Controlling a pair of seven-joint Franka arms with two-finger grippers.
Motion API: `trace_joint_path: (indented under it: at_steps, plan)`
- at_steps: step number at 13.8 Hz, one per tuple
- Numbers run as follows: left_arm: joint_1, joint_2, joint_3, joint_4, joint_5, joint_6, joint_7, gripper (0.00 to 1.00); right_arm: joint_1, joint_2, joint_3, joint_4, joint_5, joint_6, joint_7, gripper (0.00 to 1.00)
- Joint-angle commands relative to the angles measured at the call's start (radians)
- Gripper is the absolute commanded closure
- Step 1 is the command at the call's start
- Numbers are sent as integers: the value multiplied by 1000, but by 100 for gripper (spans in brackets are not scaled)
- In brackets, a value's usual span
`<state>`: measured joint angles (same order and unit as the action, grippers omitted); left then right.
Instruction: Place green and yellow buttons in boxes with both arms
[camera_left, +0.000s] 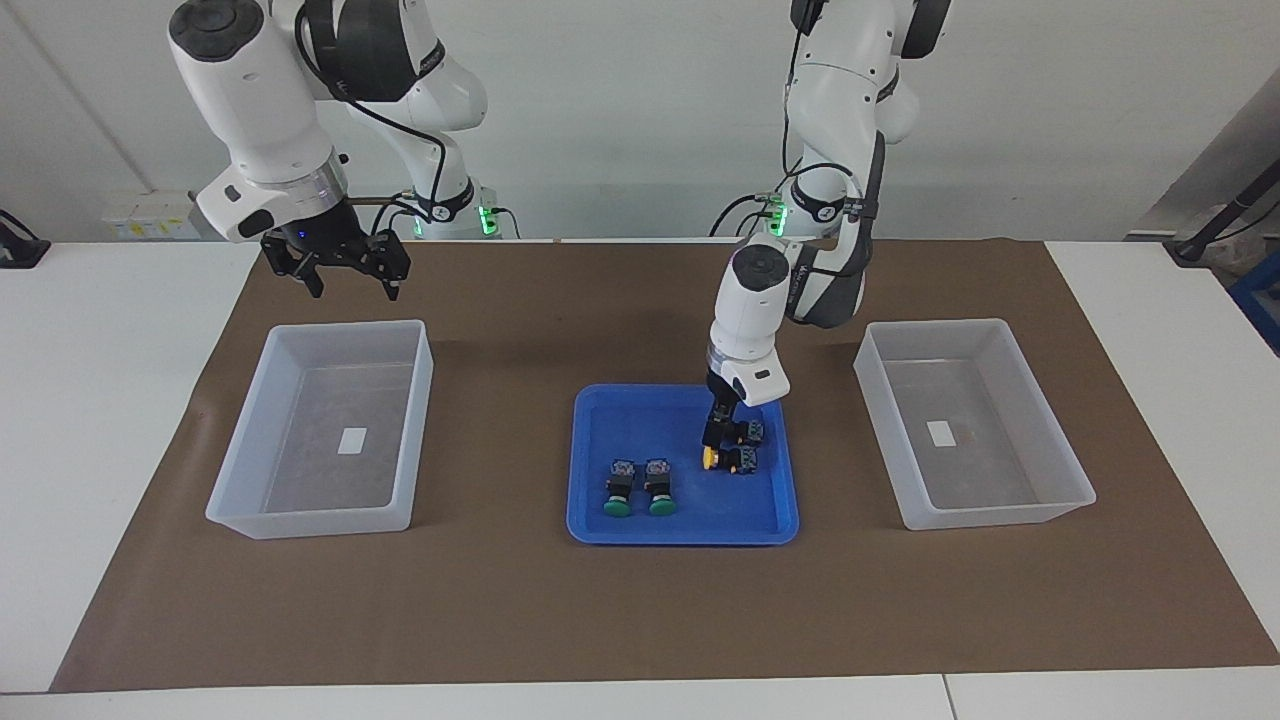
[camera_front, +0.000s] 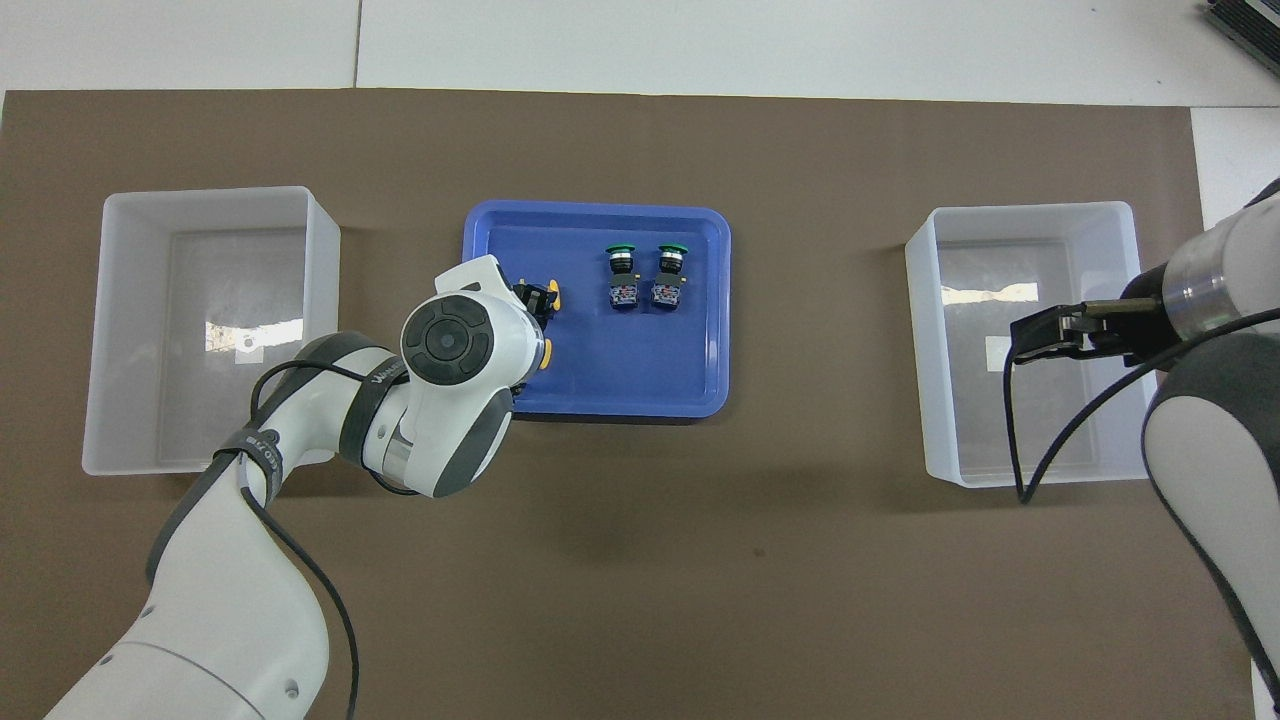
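Steeply bent, the left gripper (camera_left: 716, 438) reached for a round-capped yellow button (camera_left: 709, 457) in the glossy blue tray (camera_left: 590, 520) — the right gripper (camera_left: 347, 278) waited, fingers spread.

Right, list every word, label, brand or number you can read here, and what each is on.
Dark band on the left arm: lettering too blurred to read.
Second band on the same arm, nearer its base: too blurred as well.
White label in each box: nothing readable.
Nothing else carries text.
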<state>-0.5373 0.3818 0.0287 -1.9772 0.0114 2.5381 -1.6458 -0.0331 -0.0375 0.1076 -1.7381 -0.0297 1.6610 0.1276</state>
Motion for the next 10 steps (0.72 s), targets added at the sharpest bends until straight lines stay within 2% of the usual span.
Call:
trace_joint_path:
  at_steps: [1, 4, 6, 8, 10]
  plan:
    - [14, 25, 0, 12, 2, 47, -8, 5, -11, -19, -2, -21, 28, 14, -29, 0]
    - [17, 28, -1, 8, 2, 53, -8, 17, 1, -21, 6, -21, 28, 3, -37, 0]
    - [17, 28, -1, 6, 2, 53, -6, 32, 1, -19, 9, -20, 30, 12, -61, 0]
    - [17, 28, -1, 3, 2, 53, -6, 47, 39, -16, 17, -49, 30, 115, -56, 0]
    - [16, 26, -1, 0, 2, 50, -5, 66, 93, 33, 17, -55, 28, 207, -17, 0]
